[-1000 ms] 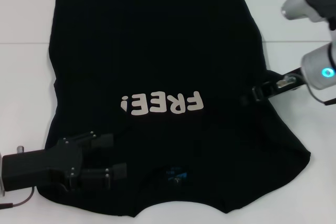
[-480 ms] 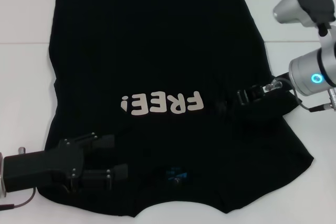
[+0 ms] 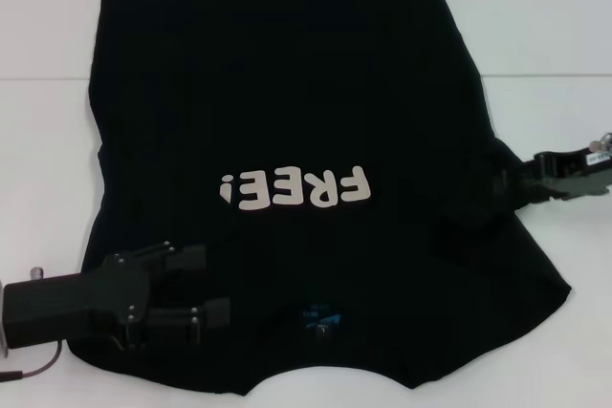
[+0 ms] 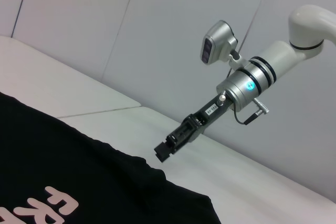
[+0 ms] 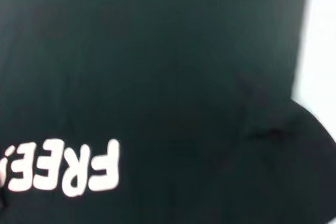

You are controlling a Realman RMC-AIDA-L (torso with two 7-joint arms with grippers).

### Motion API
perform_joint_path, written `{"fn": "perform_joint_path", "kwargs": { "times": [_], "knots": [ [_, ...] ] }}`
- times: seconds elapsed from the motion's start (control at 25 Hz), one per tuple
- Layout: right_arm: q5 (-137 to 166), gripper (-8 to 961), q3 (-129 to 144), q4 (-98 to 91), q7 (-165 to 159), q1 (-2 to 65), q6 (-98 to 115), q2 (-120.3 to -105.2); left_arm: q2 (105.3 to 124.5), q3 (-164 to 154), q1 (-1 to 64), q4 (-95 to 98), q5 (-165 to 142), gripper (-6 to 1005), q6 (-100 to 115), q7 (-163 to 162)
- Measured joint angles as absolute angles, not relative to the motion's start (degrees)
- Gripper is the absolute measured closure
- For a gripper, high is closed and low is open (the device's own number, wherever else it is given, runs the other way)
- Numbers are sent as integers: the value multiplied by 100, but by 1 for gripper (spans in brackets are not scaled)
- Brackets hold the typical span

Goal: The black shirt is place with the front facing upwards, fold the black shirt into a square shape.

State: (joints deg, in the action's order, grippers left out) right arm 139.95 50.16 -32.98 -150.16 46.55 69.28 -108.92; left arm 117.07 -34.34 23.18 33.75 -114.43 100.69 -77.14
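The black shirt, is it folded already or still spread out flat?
Mostly spread. The black shirt lies front up with the FREE! letters fully showing, and only the sleeve area by the right gripper is bunched.

Counted in the head view:

- One black shirt (image 3: 287,93), spread flat, front up.
- One printed word, "FREE!" lettering (image 3: 295,189), cream: four letters plus one exclamation mark.
- One blue neck label (image 3: 319,315), at the collar edge nearest the robot.
- Two grippers: one left gripper (image 3: 212,284), over the shirt's near left corner, fingers parted; one right gripper (image 3: 499,179), at the shirt's right edge.
- One white table (image 3: 555,26) beneath.
- One seam line (image 3: 545,75) across the table surface.
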Motion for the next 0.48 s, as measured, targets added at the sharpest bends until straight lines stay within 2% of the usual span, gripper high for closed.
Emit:
{"fn": "perform_joint_path", "kwargs": {
  "times": [0.16,0.48],
  "knots": [
    [14120,234,5047,-3256,-15174,4697,7037,-10908,11706,-3446,2342,3375,-11443,49,10067,-7717],
    [14216,235,5084,-3131,-15205,4787,6905,-11169,11699,-3453,2356,3375,-11443,50,10027,-7717]
  ]
}}
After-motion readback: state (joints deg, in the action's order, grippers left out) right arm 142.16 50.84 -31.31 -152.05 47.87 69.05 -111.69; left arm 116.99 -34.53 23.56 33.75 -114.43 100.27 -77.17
